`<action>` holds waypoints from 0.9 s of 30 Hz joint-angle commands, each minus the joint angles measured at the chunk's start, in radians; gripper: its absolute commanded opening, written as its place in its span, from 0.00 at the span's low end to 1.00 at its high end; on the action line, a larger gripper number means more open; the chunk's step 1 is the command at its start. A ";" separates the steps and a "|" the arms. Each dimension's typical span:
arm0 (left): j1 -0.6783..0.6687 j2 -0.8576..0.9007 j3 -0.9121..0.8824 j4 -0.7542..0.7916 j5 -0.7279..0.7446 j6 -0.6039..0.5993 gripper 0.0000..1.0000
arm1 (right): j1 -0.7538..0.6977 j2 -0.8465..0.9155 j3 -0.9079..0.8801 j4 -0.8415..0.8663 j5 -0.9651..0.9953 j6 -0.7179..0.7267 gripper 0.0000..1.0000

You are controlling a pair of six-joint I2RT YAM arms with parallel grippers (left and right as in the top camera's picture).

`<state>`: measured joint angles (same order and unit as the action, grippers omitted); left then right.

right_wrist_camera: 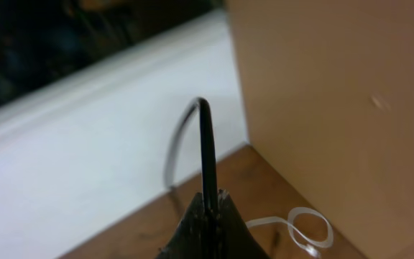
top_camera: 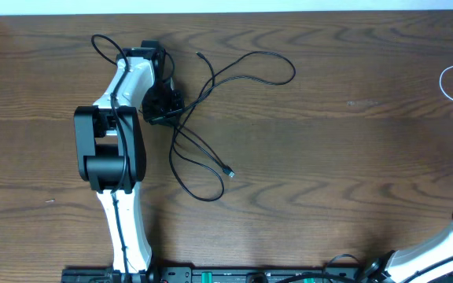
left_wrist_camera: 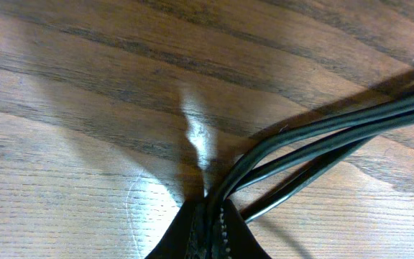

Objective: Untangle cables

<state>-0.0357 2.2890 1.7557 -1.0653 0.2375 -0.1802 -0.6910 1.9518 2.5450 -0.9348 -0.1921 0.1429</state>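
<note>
Left jaws clamp bunched strands of the sprawling, looped black cable (left_wrist_camera: 351,124); right jaws pinch an arching dark cord (right_wrist_camera: 207,151).

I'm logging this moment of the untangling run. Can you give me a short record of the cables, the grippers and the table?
left gripper: shut on the black cable, low over the table
black cable: several strands bunched at the grip, loose loops spreading to the right of it, both plug ends lying free
white cable: small loop at the table's far right edge, apart from the black cable
right gripper: shut on a thin cord that arches upward; unclear which cable
table: dark wood
</note>
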 commanded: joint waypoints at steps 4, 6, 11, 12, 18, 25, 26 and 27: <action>0.001 0.085 -0.018 0.031 -0.066 -0.002 0.07 | -0.049 0.169 0.003 -0.027 0.006 -0.037 0.01; 0.001 0.085 -0.018 0.031 -0.066 -0.002 0.07 | -0.056 0.222 0.003 -0.030 0.007 -0.037 0.01; 0.002 0.085 -0.018 0.031 -0.066 -0.002 0.07 | -0.065 0.319 -0.003 -0.063 0.007 -0.037 0.01; 0.001 0.085 -0.018 0.031 -0.066 -0.002 0.07 | -0.066 0.330 -0.003 -0.074 0.008 -0.037 0.02; 0.002 0.085 -0.018 0.031 -0.066 -0.001 0.07 | -0.072 0.351 -0.005 -0.139 0.032 -0.036 0.99; 0.001 0.043 -0.004 0.015 -0.061 0.026 0.07 | -0.066 0.312 -0.005 -0.194 -0.127 -0.036 0.99; 0.001 0.022 -0.003 0.015 -0.048 0.032 0.07 | -0.060 0.301 -0.005 -0.201 -0.142 -0.036 0.99; 0.000 -0.003 -0.003 0.016 -0.033 0.040 0.07 | -0.053 0.290 -0.005 -0.208 -0.153 -0.037 0.99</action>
<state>-0.0360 2.2871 1.7584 -1.0687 0.2379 -0.1749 -0.7582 2.3119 2.5328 -1.1282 -0.2539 0.1135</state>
